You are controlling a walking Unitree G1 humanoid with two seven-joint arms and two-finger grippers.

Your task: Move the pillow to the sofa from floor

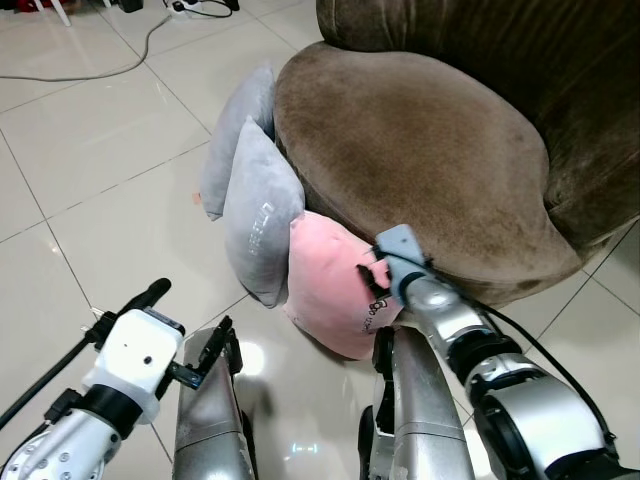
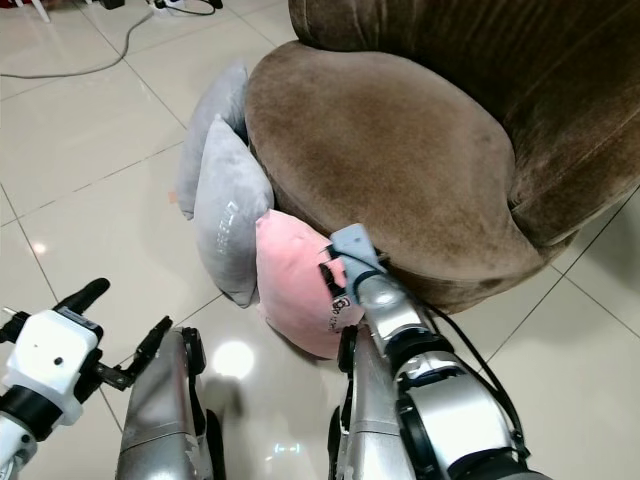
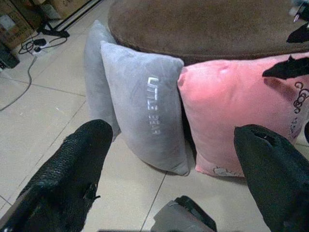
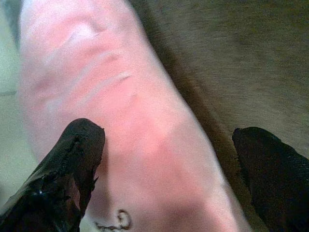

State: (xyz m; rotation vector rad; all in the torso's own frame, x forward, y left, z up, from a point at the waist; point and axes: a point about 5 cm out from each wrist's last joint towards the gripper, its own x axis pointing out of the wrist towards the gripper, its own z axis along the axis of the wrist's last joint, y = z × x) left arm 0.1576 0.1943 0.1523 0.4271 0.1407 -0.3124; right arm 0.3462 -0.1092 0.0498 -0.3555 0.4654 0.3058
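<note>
Here the right gripper (image 4: 169, 174) is spreading its fingers wide astride the pink pillow's (image 1: 335, 285) top edge, which is leaning against the brown sofa (image 1: 420, 150) on the floor (image 1: 100, 180); the left gripper (image 3: 174, 169) is hanging released nearby.

- My 2 arms are brushed silver, built of rounded cylinder segments with black rings at the joints.
- My left wrist (image 1: 135, 360) carries a white, boxy housing with 2 small dark dots on its face, mounted on a black collar.
- My left gripper (image 3: 178, 174) has 2 long black fingers (image 3: 72, 169) with a rough, grainy surface and rounded tips.
- My right gripper (image 4: 169, 174) has the same 2 textured black fingers (image 4: 67, 169).
- A grey-blue block sits at my right wrist (image 1: 402, 248), above a shiny metal cuff.
- A thin black cable (image 1: 530, 335) loops along my right forearm.
- 2 silver limbs with black trim show below.
</note>
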